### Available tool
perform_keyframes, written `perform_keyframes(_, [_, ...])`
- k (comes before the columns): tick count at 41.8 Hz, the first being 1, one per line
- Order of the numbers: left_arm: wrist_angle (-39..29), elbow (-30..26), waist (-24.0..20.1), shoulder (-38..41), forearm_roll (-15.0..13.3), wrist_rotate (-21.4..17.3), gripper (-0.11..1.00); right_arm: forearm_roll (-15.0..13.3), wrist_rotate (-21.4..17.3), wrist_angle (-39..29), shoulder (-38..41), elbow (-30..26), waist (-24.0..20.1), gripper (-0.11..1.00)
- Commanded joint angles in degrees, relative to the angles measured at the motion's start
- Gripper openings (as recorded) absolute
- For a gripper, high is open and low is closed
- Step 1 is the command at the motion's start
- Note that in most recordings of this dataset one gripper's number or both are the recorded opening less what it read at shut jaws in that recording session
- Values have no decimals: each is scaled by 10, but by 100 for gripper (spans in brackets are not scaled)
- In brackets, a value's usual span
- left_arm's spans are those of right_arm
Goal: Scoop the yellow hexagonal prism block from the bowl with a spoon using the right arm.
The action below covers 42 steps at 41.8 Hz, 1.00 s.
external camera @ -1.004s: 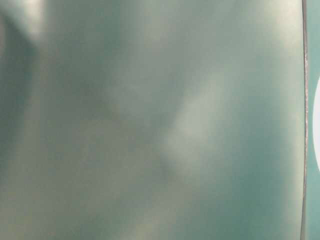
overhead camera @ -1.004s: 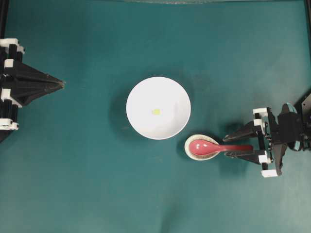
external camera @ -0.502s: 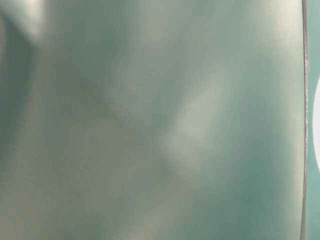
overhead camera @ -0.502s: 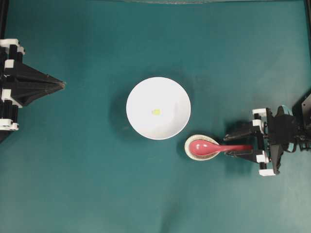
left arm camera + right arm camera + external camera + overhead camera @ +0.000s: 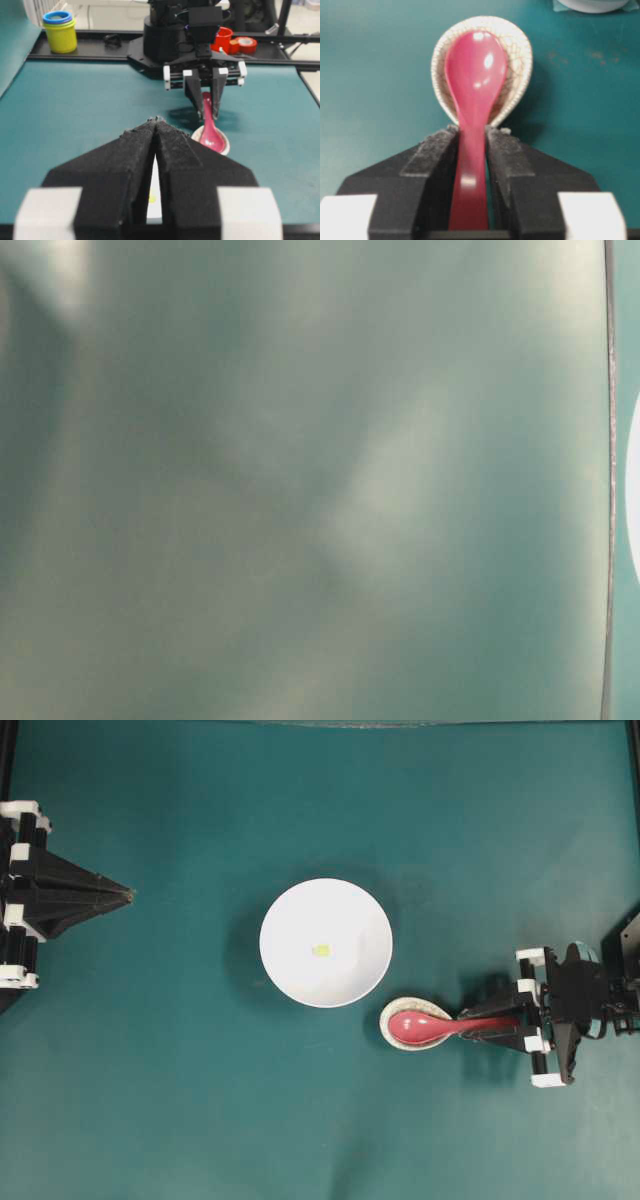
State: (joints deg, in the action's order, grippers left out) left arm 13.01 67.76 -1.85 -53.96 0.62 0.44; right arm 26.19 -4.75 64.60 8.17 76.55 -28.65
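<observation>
Table: one flat teal mat point(image 5: 150, 1070), matte, faint scuffs in the right wrist view.
Bowl: one, the bowl point(image 5: 326, 942), round, plain glossy white, near the middle of the mat; biggest dish in view.
Block: one, the yellow hexagonal prism block point(image 5: 321, 950), tiny, bright yellow, lying inside the bowl near its centre; facets too small to make out from overhead.
Spoon: one, the spoon point(image 5: 472, 105), glossy pink-red with light glints, oval head, straight handle. Head rests in the small dish; handle runs back between the right fingers.
Small dish: one, speckled beige oval dish point(image 5: 519, 47), crackle-patterned glaze, just beside the bowl's lower right rim, apart from it.
Right gripper: the right gripper point(image 5: 497, 1022), black fingers with rough dark pads, white blocks at the base. Jaws drawn in on either side of the spoon handle; the left pad lies against it, a thin gap shows by the right pad point(image 5: 507, 165), so a firm grip cannot be confirmed.
Left gripper: the left gripper point(image 5: 128, 895), black, tapering to a point, at the left edge of the mat, well apart from the bowl. Jaws closed, tips meeting, nothing between them.
Far edge: one yellow jar with blue lid point(image 5: 60, 32), one red cup point(image 5: 223, 39), one red tape roll point(image 5: 246, 45).
Table-level view: blurred grey-green, nothing readable.
</observation>
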Motion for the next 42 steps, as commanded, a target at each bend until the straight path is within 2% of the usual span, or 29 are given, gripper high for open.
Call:
perform_keyframes(1, [3, -10, -1, 5, 2, 1, 0, 0, 0, 2, -4, -5, -3, 23])
perform_keyframes(12, [3, -10, -1, 6, 2, 1, 0, 0, 1, 3, -7, -11, -3, 23])
perform_keyframes(25, [1, -11, -1, 4, 2, 1, 0, 1, 9, -16, -52, -6, 0, 23])
perform_keyframes(33, [-9, -11, -1, 1, 2, 0, 0, 1, 31, -46, -77, -6, 5, 23])
perform_keyframes(42, [-11, -11, -2, 0, 2, 1, 0, 1, 72, -87, -112, -9, 9, 23])
